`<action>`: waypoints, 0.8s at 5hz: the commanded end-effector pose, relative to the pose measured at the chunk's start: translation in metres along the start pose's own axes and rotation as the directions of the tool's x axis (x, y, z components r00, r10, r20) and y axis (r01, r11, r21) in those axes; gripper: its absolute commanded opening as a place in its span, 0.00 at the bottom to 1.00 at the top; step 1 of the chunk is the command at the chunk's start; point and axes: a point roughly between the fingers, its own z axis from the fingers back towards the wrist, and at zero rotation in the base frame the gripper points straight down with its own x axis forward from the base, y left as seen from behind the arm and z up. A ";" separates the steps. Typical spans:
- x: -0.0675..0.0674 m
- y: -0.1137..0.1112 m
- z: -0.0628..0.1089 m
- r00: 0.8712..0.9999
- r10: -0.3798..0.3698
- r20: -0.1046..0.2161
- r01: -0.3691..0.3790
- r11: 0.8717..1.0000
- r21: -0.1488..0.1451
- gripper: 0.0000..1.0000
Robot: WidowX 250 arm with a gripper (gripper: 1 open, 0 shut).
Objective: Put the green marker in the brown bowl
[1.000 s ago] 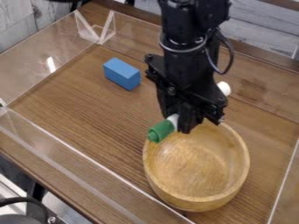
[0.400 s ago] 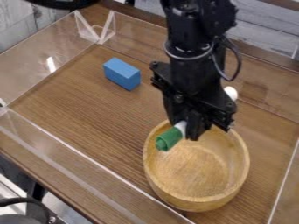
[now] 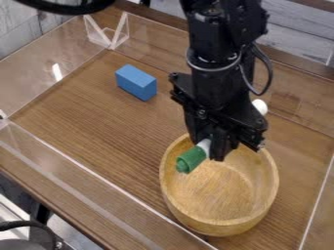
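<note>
The green marker (image 3: pixel 194 159) hangs tilted over the brown bowl (image 3: pixel 222 190), its green cap pointing down-left just inside the bowl's left rim. My black gripper (image 3: pixel 217 146) points straight down and is shut on the marker's white barrel, most of which is hidden behind the fingers. The bowl is a wide, light wooden one at the front right of the table, and the gripper hovers above its rear left part.
A blue rectangular block (image 3: pixel 136 82) lies on the wooden tabletop to the left of the arm. Clear acrylic walls (image 3: pixel 39 146) fence the table on the left and back, with a folded clear stand (image 3: pixel 107 32) at the rear.
The gripper has carried the marker to the right and towards the front, from the bowl's outer left rim to over the bowl's inside. The block and bowl stay put.
</note>
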 end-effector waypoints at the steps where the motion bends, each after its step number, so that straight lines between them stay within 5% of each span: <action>1: 0.006 -0.004 0.013 0.998 -0.005 0.063 0.006 1.000 -0.008 0.00; 4: 0.003 -0.007 0.017 0.998 0.003 0.070 -0.002 1.000 -0.010 0.00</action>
